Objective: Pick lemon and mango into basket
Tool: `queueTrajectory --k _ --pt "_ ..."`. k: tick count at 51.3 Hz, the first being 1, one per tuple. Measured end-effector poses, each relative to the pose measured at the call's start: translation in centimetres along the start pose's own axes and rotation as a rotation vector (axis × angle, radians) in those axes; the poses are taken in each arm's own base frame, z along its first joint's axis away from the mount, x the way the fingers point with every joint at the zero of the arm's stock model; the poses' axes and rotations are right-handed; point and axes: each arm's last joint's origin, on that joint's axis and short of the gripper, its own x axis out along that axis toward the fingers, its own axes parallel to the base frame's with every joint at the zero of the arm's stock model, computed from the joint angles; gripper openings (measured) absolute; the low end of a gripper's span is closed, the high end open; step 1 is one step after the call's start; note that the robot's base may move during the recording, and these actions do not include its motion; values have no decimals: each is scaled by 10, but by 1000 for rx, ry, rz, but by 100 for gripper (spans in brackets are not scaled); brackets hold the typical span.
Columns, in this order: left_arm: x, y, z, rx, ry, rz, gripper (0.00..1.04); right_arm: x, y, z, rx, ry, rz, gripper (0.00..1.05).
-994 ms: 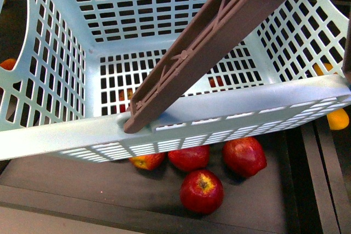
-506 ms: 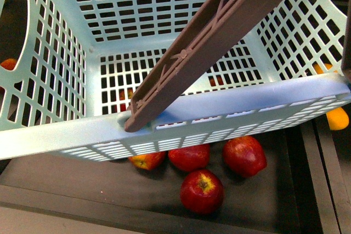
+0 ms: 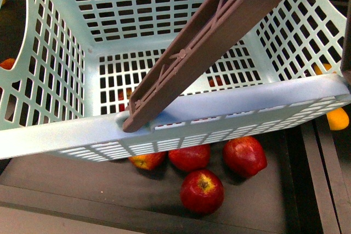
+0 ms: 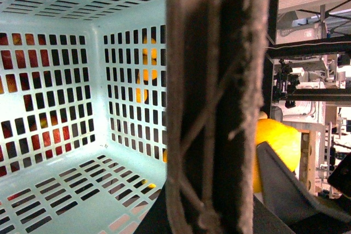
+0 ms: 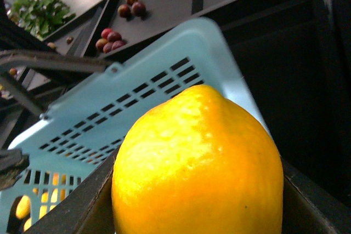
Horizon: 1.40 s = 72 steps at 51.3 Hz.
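The right gripper is grasping the lemon. Dark jaw parts are flanking the fruit on both sides, and the fruit is filling the lower middle of the right wrist view. The rim and slotted wall of the basket are showing behind the lemon.

In the front view the basket is sitting tilted, and its brown bar is slanting across the opening. Four red apples are lying on the dark tray below the near rim. A yellow-orange fruit is lying outside the right wall. Whether it is the mango cannot be told.

In the left wrist view the bar is running close past the camera. Dark parts of the left gripper are showing on either side of it. Whether they are clamping the bar cannot be told.
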Motion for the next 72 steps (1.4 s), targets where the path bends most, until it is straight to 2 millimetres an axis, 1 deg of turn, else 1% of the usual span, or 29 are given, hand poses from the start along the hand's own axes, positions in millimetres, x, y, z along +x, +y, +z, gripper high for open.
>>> queueTrajectory --k 9,18,20,21,22,25,27,28,29,35,40,42,51,53,55,58,60,61,63,66,70,72 --pt "0 0 0 -1 0 0 5 5 14 -20 -10 68 45 63" --pt "0 0 0 0 0 0 5 8 19 -36 -22 113 46 63" --pt "0 0 0 0 0 0 5 8 19 -38 -24 122 46 66" --pt "0 0 0 0 0 -1 5 9 19 -40 -24 127 46 69" --pt "0 0 0 0 0 0 5 9 19 -41 -25 132 44 75" --pt "0 0 0 0 0 0 5 10 19 -41 -21 130 40 85" --pt "0 0 0 0 0 0 5 10 18 -41 -11 127 37 93" --pt "0 0 0 0 0 0 5 10 18 -40 -7 125 35 96" --pt "0 0 0 0 0 0 5 9 17 -40 -5 123 34 97" --pt "0 0 0 2 0 0 5 8 12 -34 17 99 8 96" --pt "0 0 0 2 3 -1 5 3 5 -25 49 61 -36 96" --pt "1 0 0 2 0 1 5 -2 0 -17 75 29 -68 96" --pt "1 0 0 3 1 1 5 -22 -13 4 102 -61 -151 96" --pt "1 0 0 2 1 0 5 -30 -19 8 37 -155 -170 90" --pt "1 0 0 3 2 0 5 -37 -23 13 -42 -241 -153 85" --pt "1 0 0 3 2 0 5 -48 -28 13 -157 -320 -163 78" --pt "1 0 0 3 1 0 5 -57 -31 9 -262 -363 -183 71" --pt "1 0 0 2 1 1 5 -59 -32 7 -286 -368 -187 69" --pt "0 0 0 0 -4 4 5 -64 -34 1 -370 -374 -199 62" --pt "0 0 0 -1 -3 3 5 -67 -37 -6 -421 -369 -205 55" --pt "1 0 0 4 3 -1 5 -69 -44 -21 -475 -341 -221 41" --pt "1 0 -1 0 5 -3 5 -70 -48 -29 -490 -326 -228 33"
